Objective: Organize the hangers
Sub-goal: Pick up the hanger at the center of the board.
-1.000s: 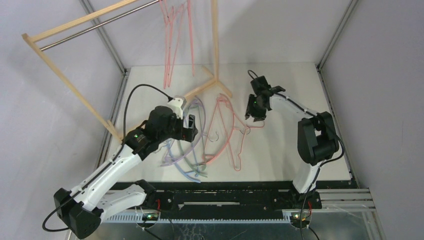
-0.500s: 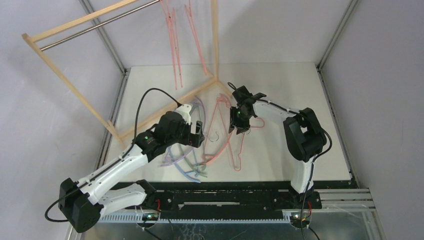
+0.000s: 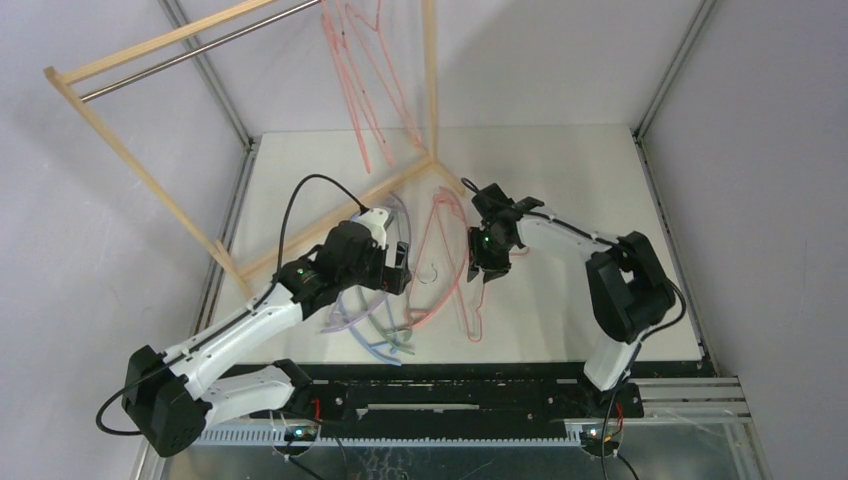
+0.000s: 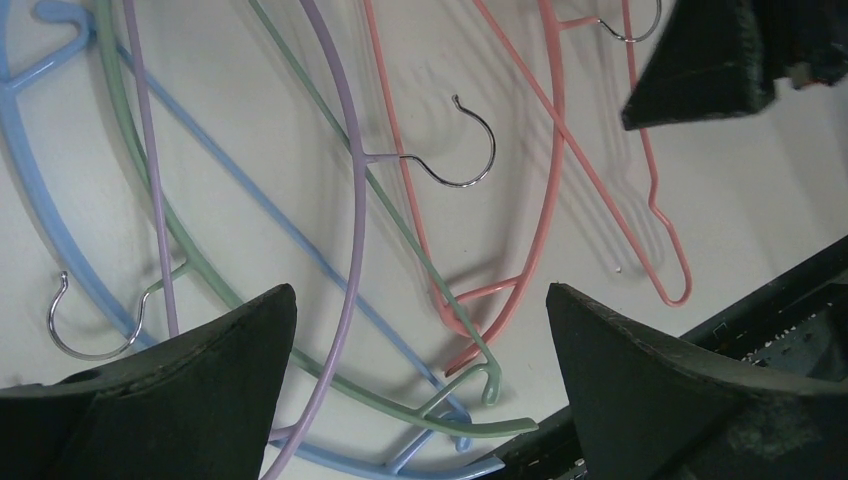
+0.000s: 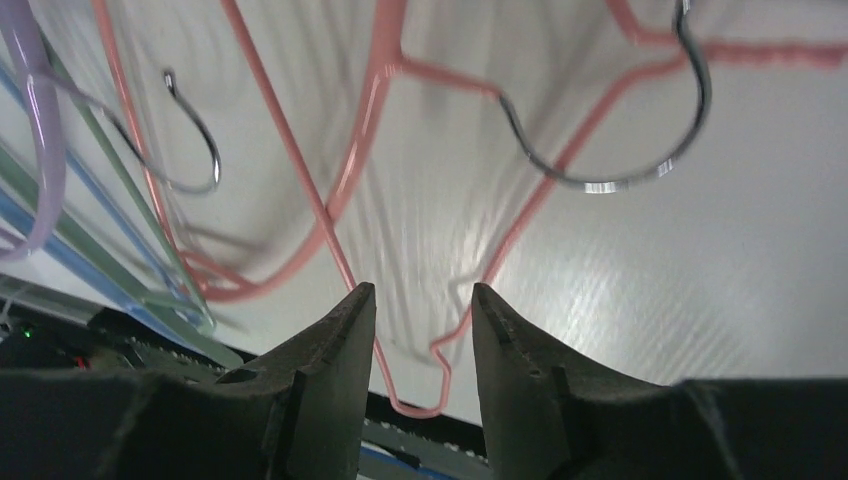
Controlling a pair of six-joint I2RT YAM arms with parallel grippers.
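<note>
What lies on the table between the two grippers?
Top view: pink hangers lie between the left gripper and right gripper.

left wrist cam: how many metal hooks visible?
3. Centre hook on the lilac hanger; lower-left hook on the green hanger; top-edge hook, cut off. More may lie outside the frame.

The rack (image 3: 430, 80) stands at the rear left of the desk (image 3: 600, 180), a few hangers (image 3: 362, 100) on its rod (image 3: 200, 51). In front of it thick hangers (image 4: 357, 230) lie overlapped on the desk (the left tool (image 4: 420, 292) above them), with wire hangers (image 5: 301, 170) just to their right, beneath the right tool (image 5: 417, 295).
</note>
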